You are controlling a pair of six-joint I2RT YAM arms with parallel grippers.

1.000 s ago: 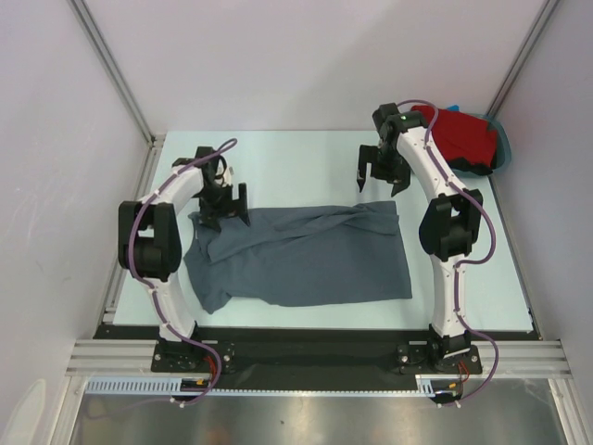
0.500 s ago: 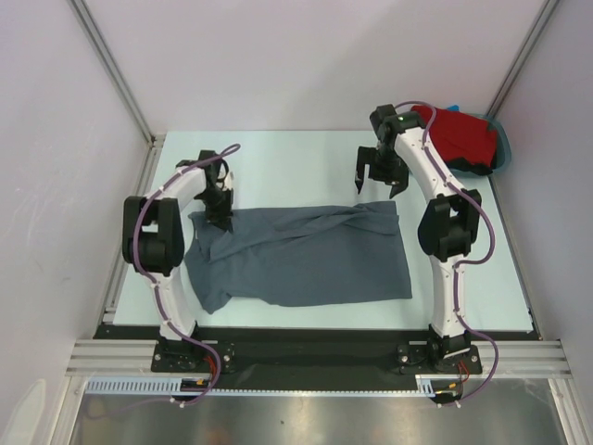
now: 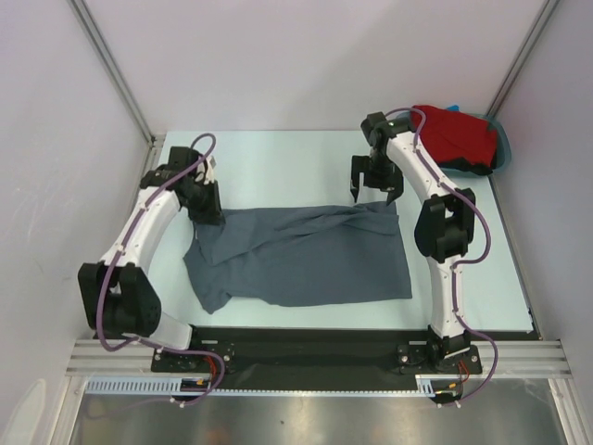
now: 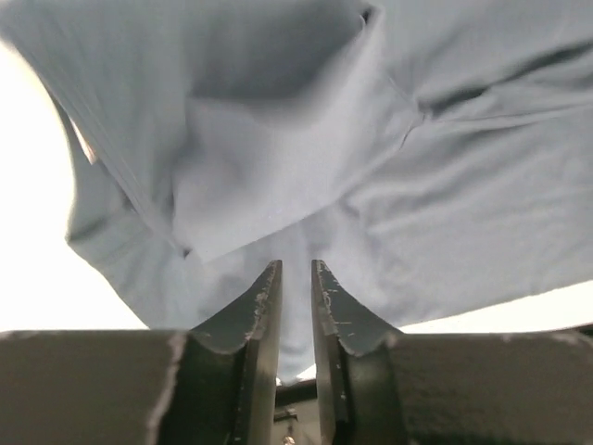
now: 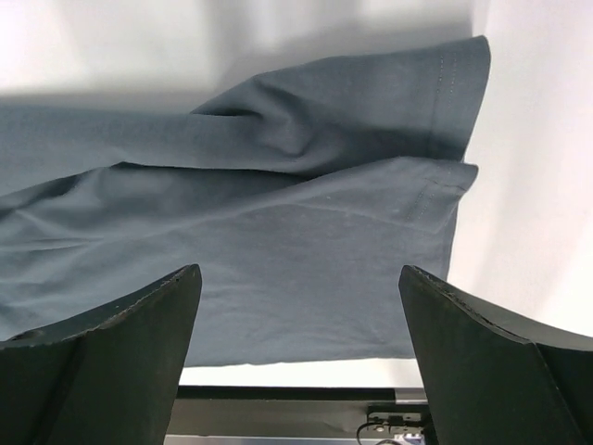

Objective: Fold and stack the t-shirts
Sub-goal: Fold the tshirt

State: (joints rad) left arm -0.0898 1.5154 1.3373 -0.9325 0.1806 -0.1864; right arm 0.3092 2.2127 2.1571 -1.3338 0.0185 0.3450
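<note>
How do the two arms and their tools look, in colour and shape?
The left arm and the right arm have white curved links with bulky black joints, and a thin purple cable loops along each. The left tool and the right tool have black wedge-shaped fingers; the left ones show pale scratches on their edges.
</note>
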